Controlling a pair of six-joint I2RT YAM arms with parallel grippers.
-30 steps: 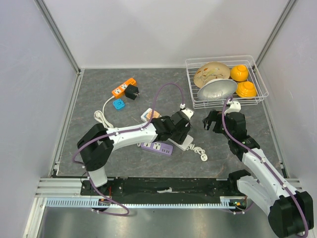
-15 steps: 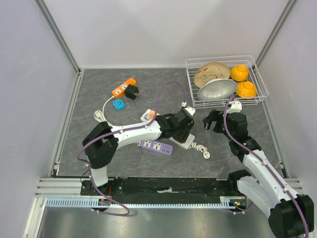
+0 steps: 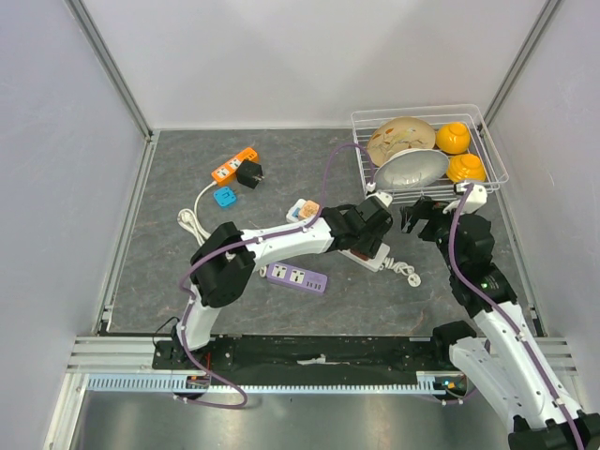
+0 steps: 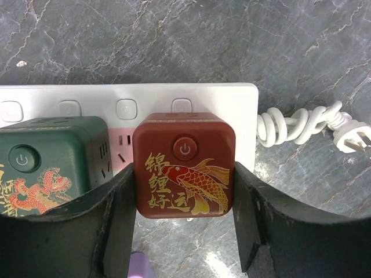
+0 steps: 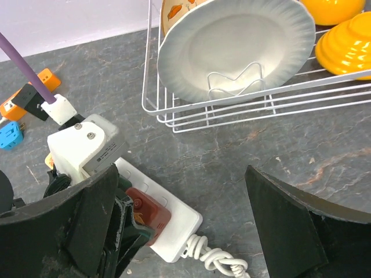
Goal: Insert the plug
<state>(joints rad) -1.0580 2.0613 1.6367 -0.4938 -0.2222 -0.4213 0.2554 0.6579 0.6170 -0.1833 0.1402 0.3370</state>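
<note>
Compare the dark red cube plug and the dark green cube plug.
The dark red cube plug shows a gold fish; the dark green cube plug a red-and-gold figure, partly cut off. The left claw clamps the red one; the green one sits beside it, ungripped. Both are cubes with a round power button, on the white power strip.

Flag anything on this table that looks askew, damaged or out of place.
Nothing spilled or broken. Only oddity: the white power strip has its white cord bundled, the pronged plug loose on the grey marbled table, connected to nothing. The red cube adapter sits square in the left gripper.
</note>
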